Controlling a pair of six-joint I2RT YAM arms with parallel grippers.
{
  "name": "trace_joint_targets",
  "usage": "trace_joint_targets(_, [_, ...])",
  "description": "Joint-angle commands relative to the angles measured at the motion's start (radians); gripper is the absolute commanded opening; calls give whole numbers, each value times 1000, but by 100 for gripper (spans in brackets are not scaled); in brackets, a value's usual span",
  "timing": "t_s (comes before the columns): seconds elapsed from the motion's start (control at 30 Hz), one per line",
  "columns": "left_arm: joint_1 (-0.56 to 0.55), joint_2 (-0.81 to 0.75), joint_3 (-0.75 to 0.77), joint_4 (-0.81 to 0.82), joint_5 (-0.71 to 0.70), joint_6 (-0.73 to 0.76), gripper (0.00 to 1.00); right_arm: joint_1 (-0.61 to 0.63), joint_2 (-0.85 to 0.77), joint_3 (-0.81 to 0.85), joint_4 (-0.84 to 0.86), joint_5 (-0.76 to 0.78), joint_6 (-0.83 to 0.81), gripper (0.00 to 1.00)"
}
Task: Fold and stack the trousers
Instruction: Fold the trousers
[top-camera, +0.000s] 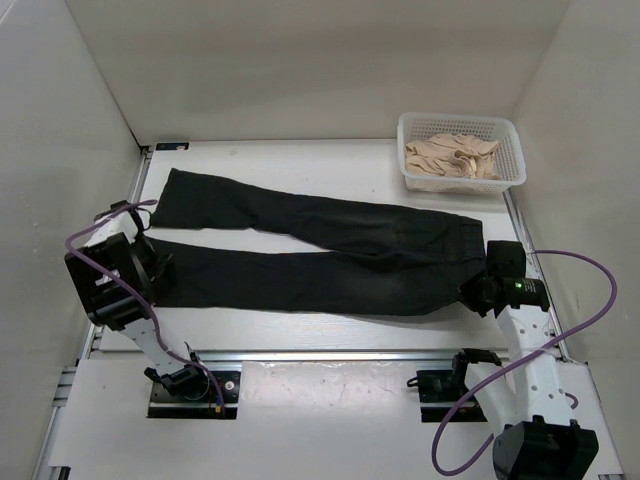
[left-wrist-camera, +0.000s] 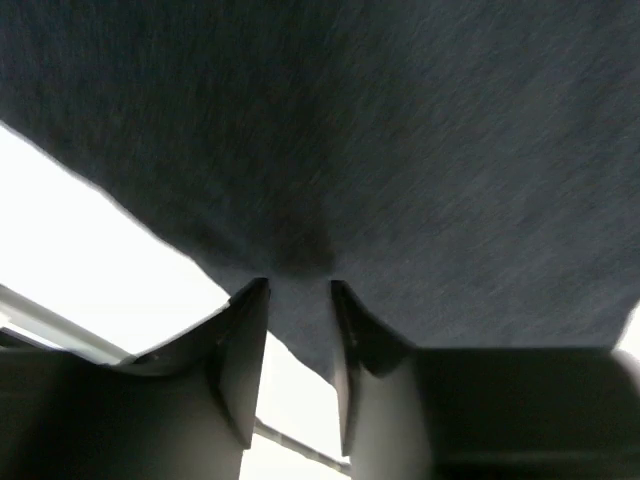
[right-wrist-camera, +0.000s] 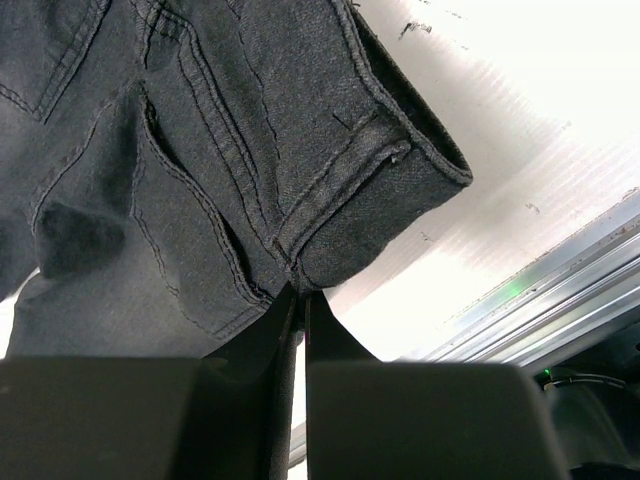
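Black trousers (top-camera: 320, 255) lie flat on the bench (top-camera: 330, 332), spread across the middle of the top view. Their long axis runs left to right, with the waistband (right-wrist-camera: 400, 170) at the right end and both leg hems at the left end. The legs are splayed in a narrow V; the upper leg angles to the upper left and the lower leg runs nearly level. The left gripper (top-camera: 155, 267) sits at the lower-left hem of the near leg. In its wrist view the jaws are narrow with dark cloth visible between them, so I read it as still closing on the hem. The right gripper (top-camera: 470, 292) is at the lower-right corner of the waistband. Its wrist view shows the jaws almost together with the belt-loop corner clamped at the tips, so it holds cloth. Each arm is at the end nearest to it, both on the near long edge, and the far leg lies above them in the frame. Judgement: this is the first fold, and carrying the near edge up and over the far leg would lay one leg on the other. Both ends need to travel together or the middle will sag. A white basket (top-camera: 512, 182) in the upper right holds a beige garment (top-camera: 450, 158), well apart from the trousers. Nothing is stacked yet.
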Motion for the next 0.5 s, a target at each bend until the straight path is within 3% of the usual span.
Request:
trace_joint_targets(0.0, [1,46,87,29,-32,-6,34,3,-11,25,9,-16,-15,1])
trace_joint_targets(0.07, [1,116,161,17,-32,11,16,3,-11,48,9,-5,-24,1])
trace_joint_targets(0.1, [1,139,184,17,-32,24,13,3,-11,48,9,-5,-24,1])
trace_joint_targets(0.27, [-23,306,331,8,6,55,13,3,21,67,31,-5,-24,1])
trace_joint_targets(0.47, [-72,403,460,8,51,44,14,3,70,111,58,-5,-24,1])
